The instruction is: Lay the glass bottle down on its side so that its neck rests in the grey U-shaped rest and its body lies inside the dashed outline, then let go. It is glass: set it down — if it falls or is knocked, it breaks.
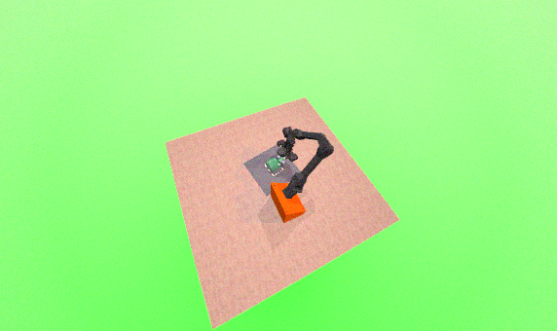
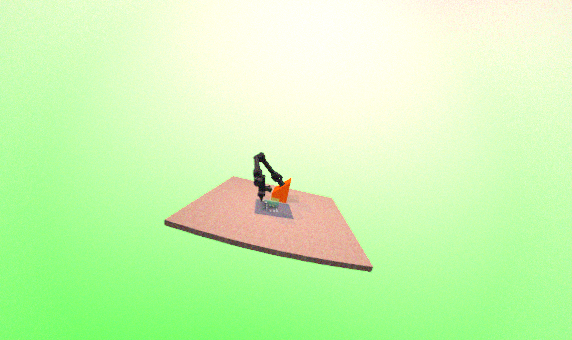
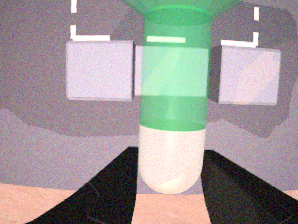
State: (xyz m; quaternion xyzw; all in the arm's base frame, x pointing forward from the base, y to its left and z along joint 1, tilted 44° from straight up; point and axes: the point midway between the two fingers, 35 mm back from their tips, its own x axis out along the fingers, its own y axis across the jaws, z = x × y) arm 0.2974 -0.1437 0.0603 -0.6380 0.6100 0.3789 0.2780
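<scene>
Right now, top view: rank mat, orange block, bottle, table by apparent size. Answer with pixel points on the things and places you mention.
1. Table (image 1: 218,253)
2. Grey mat (image 1: 255,165)
3. Orange block (image 1: 287,206)
4. Bottle (image 1: 274,165)

Mat and block are close: the block and arm hide part of the mat, so that pair is less sure.

Bottle's body (image 3: 181,6) cut off by the wrist view's top edge, its base unseen.

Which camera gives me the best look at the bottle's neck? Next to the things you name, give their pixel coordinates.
The wrist view: the green neck (image 3: 175,75) fills its middle, crossing the U-shaped rest (image 3: 100,70) between its two uprights. The top view shows it tiny beside the tool (image 1: 284,155); the exterior view barely resolves it.
</scene>
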